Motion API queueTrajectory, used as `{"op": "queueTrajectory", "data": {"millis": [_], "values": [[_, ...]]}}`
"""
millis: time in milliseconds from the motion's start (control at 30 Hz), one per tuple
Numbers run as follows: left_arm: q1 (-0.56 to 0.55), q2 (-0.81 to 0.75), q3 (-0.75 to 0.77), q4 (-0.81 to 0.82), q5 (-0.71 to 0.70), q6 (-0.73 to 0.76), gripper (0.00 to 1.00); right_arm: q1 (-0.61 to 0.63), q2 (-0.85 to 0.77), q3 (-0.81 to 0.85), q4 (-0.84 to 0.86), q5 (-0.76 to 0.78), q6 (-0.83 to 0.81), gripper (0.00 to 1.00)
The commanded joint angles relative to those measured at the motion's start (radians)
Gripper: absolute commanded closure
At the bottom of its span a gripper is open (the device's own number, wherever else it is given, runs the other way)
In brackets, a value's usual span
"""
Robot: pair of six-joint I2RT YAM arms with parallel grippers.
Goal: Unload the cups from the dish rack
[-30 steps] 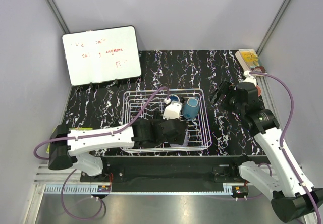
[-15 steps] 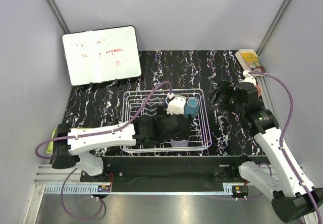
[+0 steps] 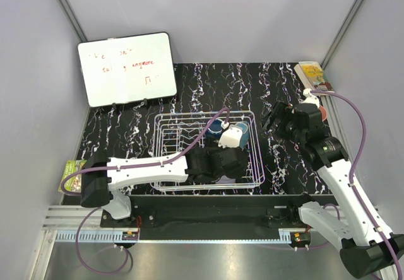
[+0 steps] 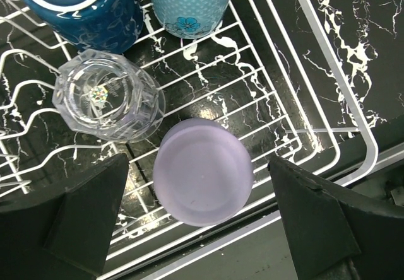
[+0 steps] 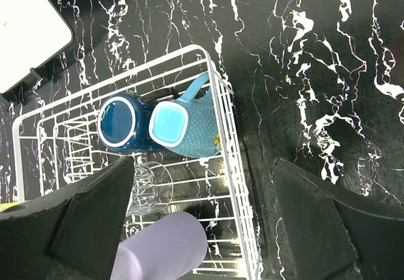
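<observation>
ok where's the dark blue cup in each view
Top: dark blue cup in the rack's far right part.
Left wrist: top left corner.
Right wrist: left of centre.
Landmark: teal cup right beside it.

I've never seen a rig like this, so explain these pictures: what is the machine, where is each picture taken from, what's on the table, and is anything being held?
Two robot arms are bolted to a table. One picture looks down from above; the other two come from cameras on each wrist. On the table sit a whiteboard and a white wire dish rack holding four cups: dark blue, teal, clear glass and lavender. The left tool hangs open above the lavender cup; the right tool is open beside the rack. Nothing is held.
</observation>
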Motion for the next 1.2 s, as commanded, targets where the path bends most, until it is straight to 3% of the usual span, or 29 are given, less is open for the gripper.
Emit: {"op": "queueTrajectory", "data": {"millis": [0,200,300,333,433,533,567,600,933,1067,1167], "values": [[-0.004,0.02,0.0,0.061,0.013,0.002,0.01,0.01,-0.013,0.0,0.038,-0.018,-0.014,0.02],[-0.004,0.023,-0.02,0.078,0.05,-0.011,0.09,0.01,-0.021,-0.008,0.037,-0.012,-0.013,0.02],[-0.004,0.015,-0.034,0.081,0.061,-0.014,0.29,0.01,-0.021,-0.013,0.037,-0.011,-0.01,0.02],[-0.006,0.014,-0.04,0.082,0.063,-0.018,0.42,0.01,-0.021,-0.014,0.037,-0.014,-0.007,0.02],[-0.006,0.001,-0.049,0.084,0.06,-0.025,0.55,0.01,-0.019,-0.014,0.037,-0.018,-0.002,0.02],[-0.006,-0.005,-0.052,0.082,0.055,-0.023,0.76,0.01,-0.021,-0.014,0.037,-0.017,0.001,0.02],[-0.009,-0.009,-0.052,0.082,0.052,-0.023,0.91,0.01,-0.022,-0.014,0.038,-0.015,0.001,0.02],[-0.009,-0.014,-0.049,0.081,0.046,-0.02,1.0,0.012,-0.022,-0.011,0.037,-0.017,-0.001,0.02],[0.002,-0.241,0.06,0.026,-0.161,0.109,1.0,0.012,-0.027,0.018,0.026,-0.021,0.002,0.02],[0.123,-0.423,-0.021,0.134,-0.094,0.149,1.0,0.01,-0.044,-0.007,0.073,-0.081,0.027,0.02],[0.23,-0.589,-0.196,0.344,0.036,0.181,1.0,0.01,-0.064,-0.031,0.119,-0.136,0.045,0.04]]}}
